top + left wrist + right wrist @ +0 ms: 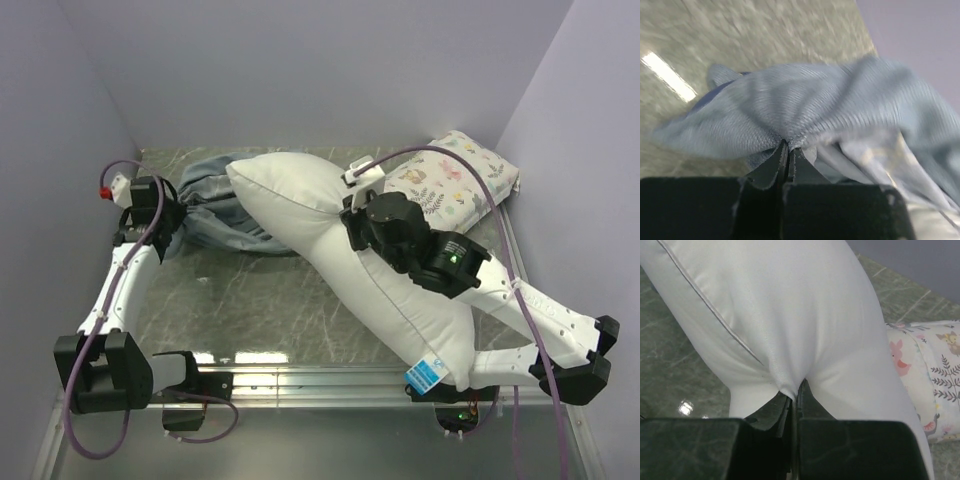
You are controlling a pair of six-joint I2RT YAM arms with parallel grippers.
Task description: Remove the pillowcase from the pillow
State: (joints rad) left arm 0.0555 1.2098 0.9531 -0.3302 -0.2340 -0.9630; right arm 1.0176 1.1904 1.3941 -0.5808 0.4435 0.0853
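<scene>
Left claw (pixel 788 148) tight on pillowcase (pixel 810 107), right claw (pixel 796 390) on pillow (pixel 790 305), wrist views only.

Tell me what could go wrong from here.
1. The left gripper pinches only a small bunch of pillowcase; a harder pull may slip it free.
2. The right gripper likewise holds only a thin fold of pillow, which could slide out.
3. The printed pillow lies close beside the right arm; a swing might knock it.

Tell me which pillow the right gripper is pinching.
The large plain white pillow: the right gripper is shut on it; the smaller flower-printed pillow lies ungripped.
</scene>
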